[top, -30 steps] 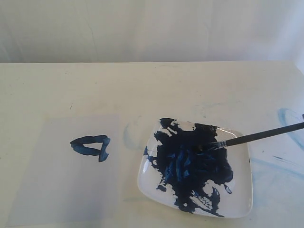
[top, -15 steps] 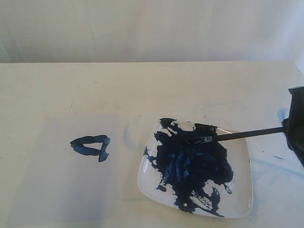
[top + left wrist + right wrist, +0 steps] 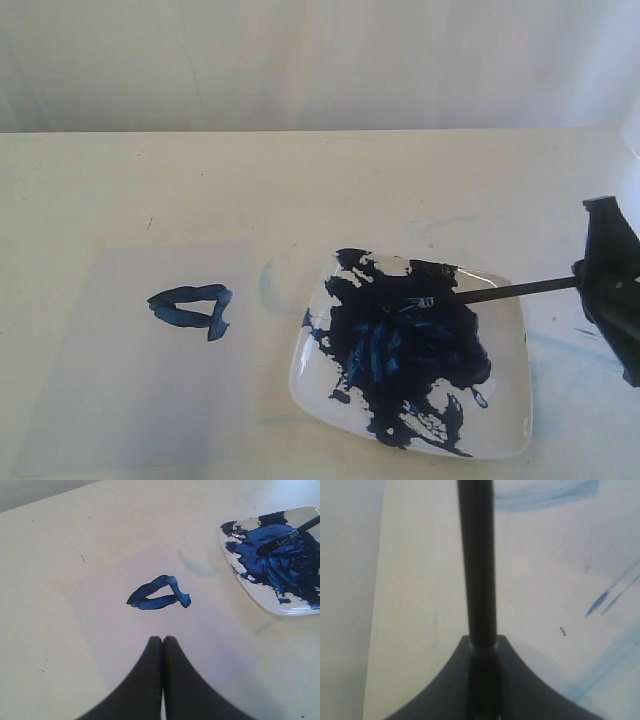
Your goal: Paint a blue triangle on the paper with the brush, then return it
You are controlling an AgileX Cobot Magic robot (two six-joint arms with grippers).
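right gripper [image 3: 592, 284] is clamped on the brush [image 3: 505, 291] handle, bristles sitting in the paint [image 3: 400, 350] on the plate [image 3: 512, 425]. the blue triangle [image 3: 186, 317] is on the paper [image 3: 140, 400], left gripper [image 3: 163, 647] pinched closed, empty

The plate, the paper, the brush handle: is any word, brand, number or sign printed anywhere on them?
No text can be read in any view. The plate carries only blue paint, the paper only the blue triangle, and the brush handle looks plain black, though it is blurred in the close-up.
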